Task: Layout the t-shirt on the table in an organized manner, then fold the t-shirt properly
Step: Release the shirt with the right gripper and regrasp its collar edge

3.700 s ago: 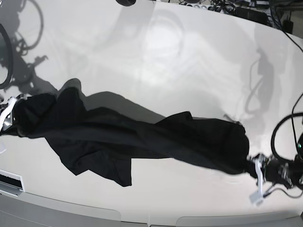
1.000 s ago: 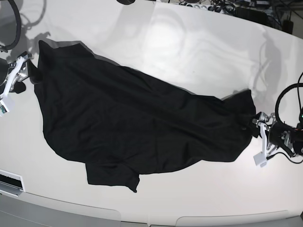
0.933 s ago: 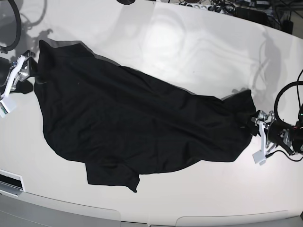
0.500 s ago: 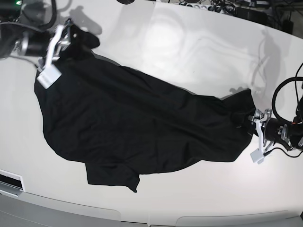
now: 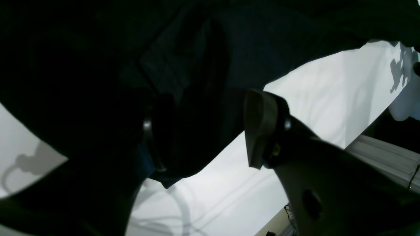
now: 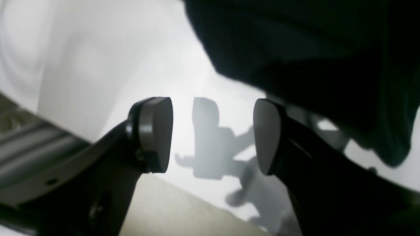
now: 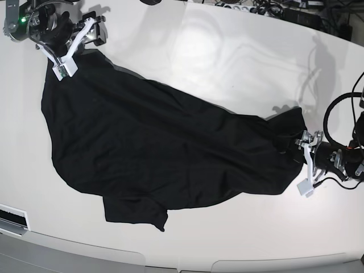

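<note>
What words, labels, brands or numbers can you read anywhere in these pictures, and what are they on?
None can be read in any view.
The t-shirt is plain black, with no print or tag showing.
The table is bare glossy white, unmarked.
The left gripper and right gripper carry white parts with no legible marking.

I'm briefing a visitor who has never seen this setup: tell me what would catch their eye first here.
The black t-shirt dominates, spread in a wrinkled diagonal across the glossy white table, one sleeve poking out toward the near edge. At its right end the left gripper sits at the hem with cloth between its jaws. At the far left corner the right gripper hangs open and empty by the shirt's edge.
</note>
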Robot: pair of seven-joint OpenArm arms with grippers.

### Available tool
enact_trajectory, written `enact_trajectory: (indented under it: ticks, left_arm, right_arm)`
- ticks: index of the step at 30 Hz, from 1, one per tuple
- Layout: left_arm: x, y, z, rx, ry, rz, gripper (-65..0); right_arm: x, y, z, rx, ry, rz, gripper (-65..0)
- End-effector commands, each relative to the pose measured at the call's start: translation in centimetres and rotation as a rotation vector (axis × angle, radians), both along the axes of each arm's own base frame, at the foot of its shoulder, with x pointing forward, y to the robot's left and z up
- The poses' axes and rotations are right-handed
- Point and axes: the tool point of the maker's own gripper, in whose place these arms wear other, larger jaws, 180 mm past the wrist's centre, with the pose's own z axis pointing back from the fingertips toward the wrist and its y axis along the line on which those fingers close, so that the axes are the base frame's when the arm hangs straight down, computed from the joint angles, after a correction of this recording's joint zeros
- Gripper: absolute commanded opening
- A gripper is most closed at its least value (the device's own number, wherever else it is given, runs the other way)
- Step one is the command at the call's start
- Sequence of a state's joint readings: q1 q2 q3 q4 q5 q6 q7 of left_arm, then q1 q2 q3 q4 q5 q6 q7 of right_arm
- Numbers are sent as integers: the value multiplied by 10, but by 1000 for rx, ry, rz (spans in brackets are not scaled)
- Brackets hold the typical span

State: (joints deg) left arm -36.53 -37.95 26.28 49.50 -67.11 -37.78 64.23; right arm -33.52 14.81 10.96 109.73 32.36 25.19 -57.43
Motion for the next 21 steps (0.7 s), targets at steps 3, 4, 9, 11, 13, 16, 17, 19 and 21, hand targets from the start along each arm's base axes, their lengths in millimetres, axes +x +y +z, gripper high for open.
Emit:
enact_trajectory:
  ticks: [3,4,9,11,13,16,17,19,21]
  left_arm:
    - [14,0,17,-20,-53,10,-305]
    - [14,-1,17,-22,-53,9,-305]
    - [14,-1,17,-22,-52,9,-305]
    - [14,-1,17,-22,-52,8,-305]
    - [15,-1,17,-22,-53,8,-305]
    - [14,-1,17,-22,-52,8,-305]
    - [14,-1,17,-22,-52,9,-305]
    - [14,-1,17,-22,-52,8,-305]
    - [15,-1,17,-22,-53,8,-305]
  right_arm:
    - [12,5,7,24,-60,-16,-247]
    - [17,7,9,30,-73,-20,-247]
    - [33,12,3,26,-107,-55,-247]
    - [36,10,-7,26,-88,-70,-247]
    - [38,8,-17,31,-62,-83,-247]
    - [43,6,-25,33,-37,-73,-278]
    - [44,7,-25,32,-34,-57,-337]
    - [47,8,-20,24,-33,-6,-508]
    - [51,8,-14,5,-33,56,-650]
